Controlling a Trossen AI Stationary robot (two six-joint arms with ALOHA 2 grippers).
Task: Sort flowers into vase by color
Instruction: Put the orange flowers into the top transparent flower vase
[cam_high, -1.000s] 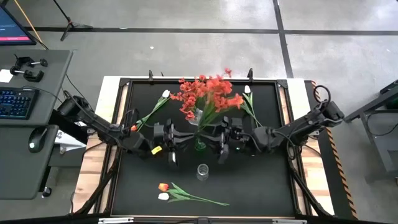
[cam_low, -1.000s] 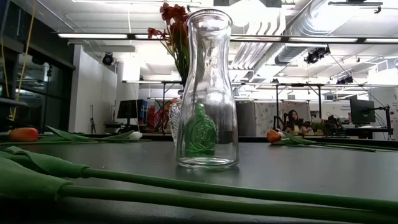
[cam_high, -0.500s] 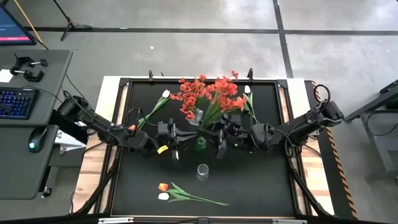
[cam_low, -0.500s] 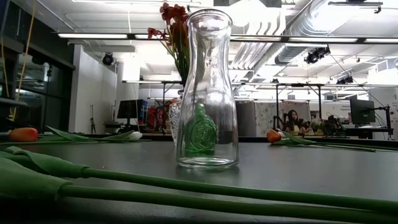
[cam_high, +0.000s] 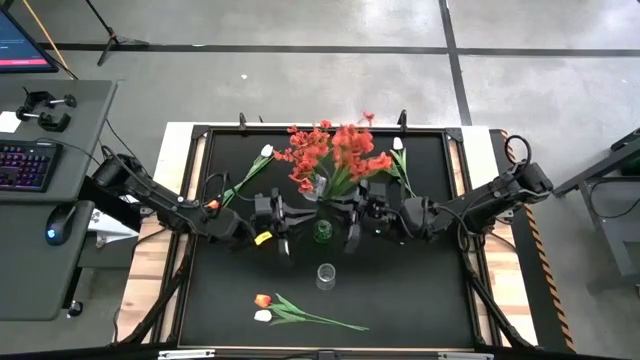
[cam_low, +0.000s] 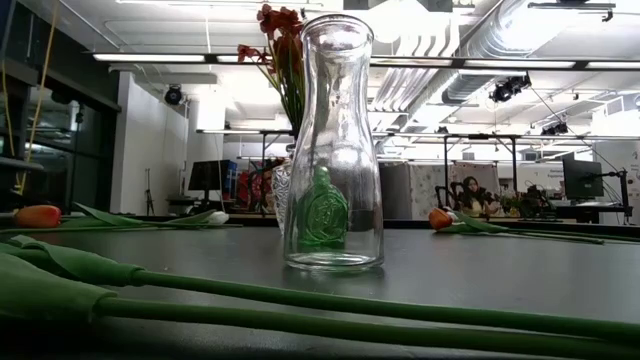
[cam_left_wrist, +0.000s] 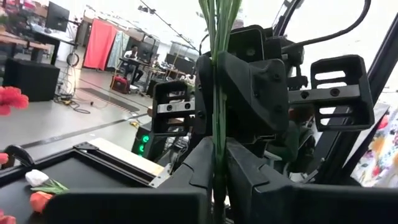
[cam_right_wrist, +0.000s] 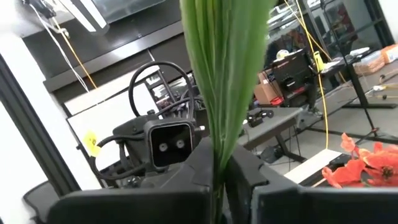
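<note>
I see the red blossom spray (cam_high: 335, 152) standing nearly upright at the table's middle, stalks down over the green vase (cam_high: 322, 232), blossoms leaning toward the far edge. My left gripper (cam_left_wrist: 219, 163) and right gripper (cam_right_wrist: 219, 167) face each other there, both clamped tight on its green stalks (cam_left_wrist: 217, 74).

Your right pincer (cam_high: 350, 226) is clamped onto green stalks (cam_right_wrist: 219, 93) of red spray bunch (cam_high: 335, 150), just right of green vase (cam_high: 322, 231). Right pincer crept slightly nearer green vase. Red spray bunch swayed right half a second ago, now back above vase. Your left pincer (cam_high: 284, 228) shifted slightly away from clear bottle (cam_high: 326, 275).
</note>
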